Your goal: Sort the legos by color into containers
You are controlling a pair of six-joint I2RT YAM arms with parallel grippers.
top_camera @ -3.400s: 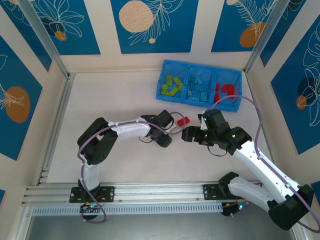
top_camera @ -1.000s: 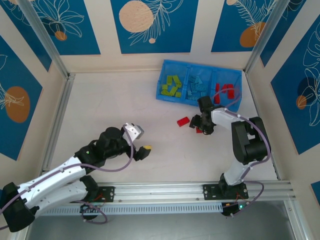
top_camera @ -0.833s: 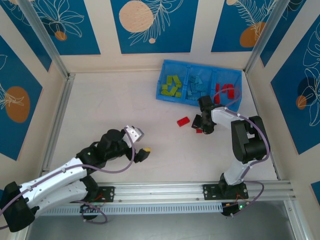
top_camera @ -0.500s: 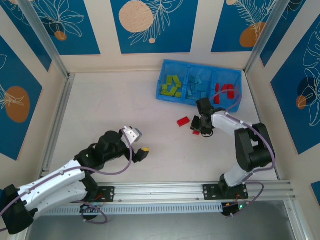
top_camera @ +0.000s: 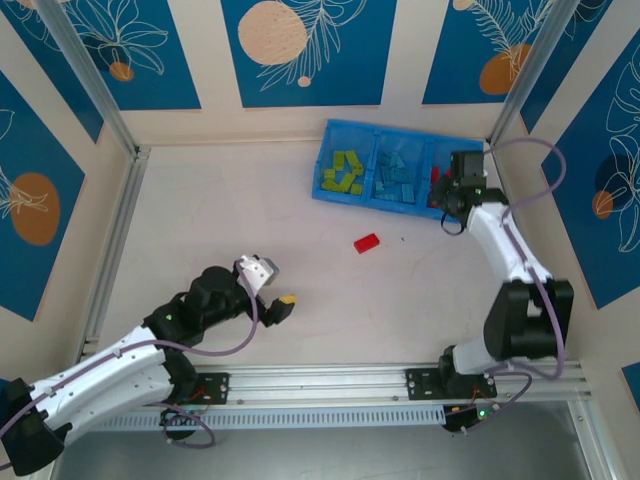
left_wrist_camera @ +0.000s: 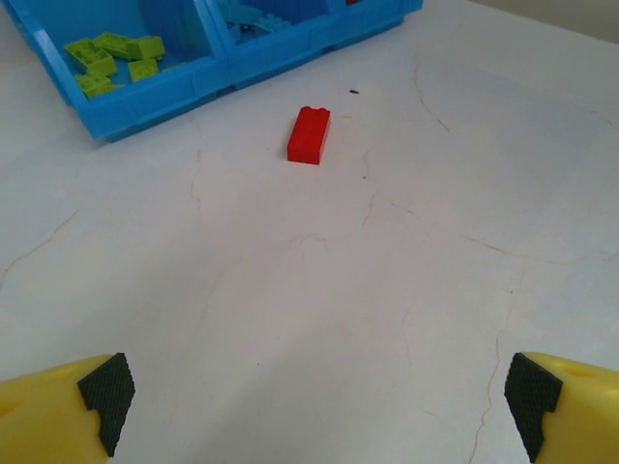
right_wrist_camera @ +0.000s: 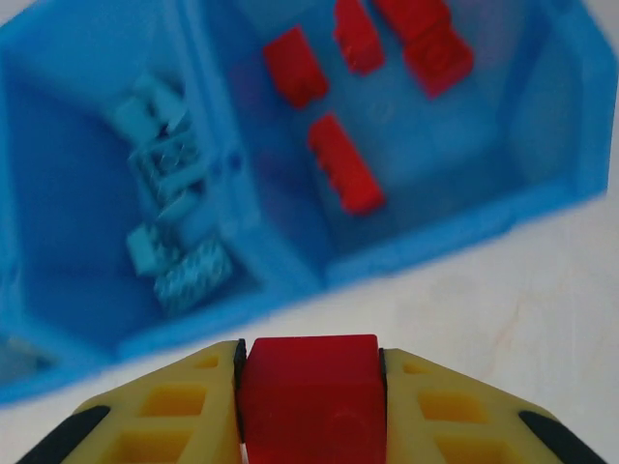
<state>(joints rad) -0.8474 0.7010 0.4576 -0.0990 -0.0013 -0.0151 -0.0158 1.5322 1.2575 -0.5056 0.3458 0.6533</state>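
Right wrist — you see your right gripper (right_wrist_camera: pixel 309 411) clamped on 1 red lego (right_wrist_camera: pixel 309 372), bottom centre, the tray (right_wrist_camera: pixel 455 232) across the upper frame | left wrist — left gripper (left_wrist_camera: pixel 319 396) spread wide | loose red lego (left_wrist_camera: pixel 309 134) upper centre, on the table (left_wrist_camera: pixel 387 290) just below the tray.

Robot lab test cell, not a home. White table (top_camera: pixel 250 220) boxed in by blue wall panels (top_camera: pixel 300 50) printed with white leaves and orange circles on the left, far and right sides. Aluminium frame posts (top_camera: pixel 96 90) at the far corners. Aluminium rail (top_camera: pixel 320 382) along the near edge, with a left arm (top_camera: pixel 110 365) and a right arm (top_camera: pixel 500 245) bolted on. Purple cables (top_camera: pixel 525 142) loop along the arms.
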